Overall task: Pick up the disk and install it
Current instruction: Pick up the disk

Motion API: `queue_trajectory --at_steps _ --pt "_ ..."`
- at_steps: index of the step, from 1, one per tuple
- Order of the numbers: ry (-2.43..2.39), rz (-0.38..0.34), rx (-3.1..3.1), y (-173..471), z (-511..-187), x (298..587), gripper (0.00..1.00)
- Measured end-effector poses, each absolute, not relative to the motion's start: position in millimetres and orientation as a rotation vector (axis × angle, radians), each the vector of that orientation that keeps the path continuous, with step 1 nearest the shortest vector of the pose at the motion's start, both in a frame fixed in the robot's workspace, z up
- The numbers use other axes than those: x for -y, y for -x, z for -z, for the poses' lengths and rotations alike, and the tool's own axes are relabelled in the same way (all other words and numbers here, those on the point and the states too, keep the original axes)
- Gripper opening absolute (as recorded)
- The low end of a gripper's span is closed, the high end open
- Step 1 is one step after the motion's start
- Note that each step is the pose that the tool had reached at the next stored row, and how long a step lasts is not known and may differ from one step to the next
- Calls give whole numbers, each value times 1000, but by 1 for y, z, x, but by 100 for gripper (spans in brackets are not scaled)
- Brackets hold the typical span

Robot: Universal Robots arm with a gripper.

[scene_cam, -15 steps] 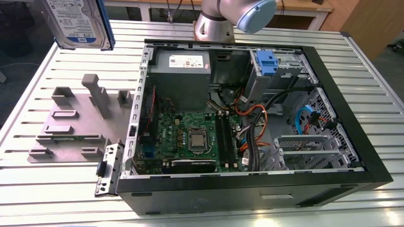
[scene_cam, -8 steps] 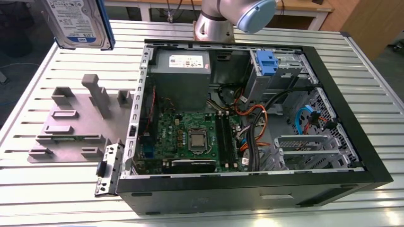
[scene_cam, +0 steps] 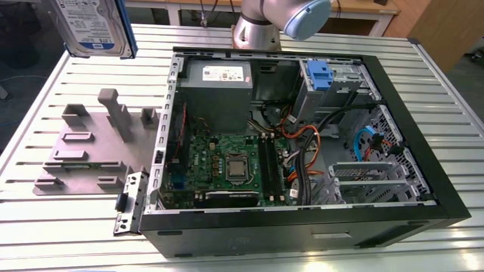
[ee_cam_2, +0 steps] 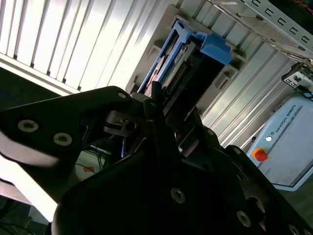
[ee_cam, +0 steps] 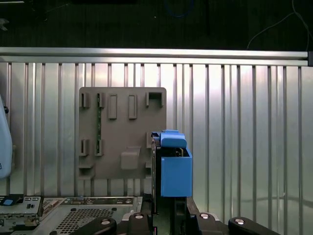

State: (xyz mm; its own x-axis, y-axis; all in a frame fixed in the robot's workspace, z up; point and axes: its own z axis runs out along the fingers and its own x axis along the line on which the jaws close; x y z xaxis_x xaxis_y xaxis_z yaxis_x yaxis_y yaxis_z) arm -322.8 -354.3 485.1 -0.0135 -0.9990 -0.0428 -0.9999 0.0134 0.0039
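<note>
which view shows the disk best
The exterior view: the disk shows its labelled face and blue frame edge there, though cropped. The first wrist view sees it edge-on; the second wrist view catches its connector end and blue tab.

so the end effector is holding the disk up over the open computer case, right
Not quite: the end effector holds the disk up over the grey fixture plate, to the exterior view's left of the open computer case, not over it. The first wrist view shows the plate directly behind the disk.

Black end effector [ee_cam: 170,208], silver screws [ee_cam: 204,216]
</note>
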Motion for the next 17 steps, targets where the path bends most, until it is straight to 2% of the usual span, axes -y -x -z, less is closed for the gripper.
queue_trajectory --at_steps 17 --pt "2187 -51 -2216 314 -485 354 35"
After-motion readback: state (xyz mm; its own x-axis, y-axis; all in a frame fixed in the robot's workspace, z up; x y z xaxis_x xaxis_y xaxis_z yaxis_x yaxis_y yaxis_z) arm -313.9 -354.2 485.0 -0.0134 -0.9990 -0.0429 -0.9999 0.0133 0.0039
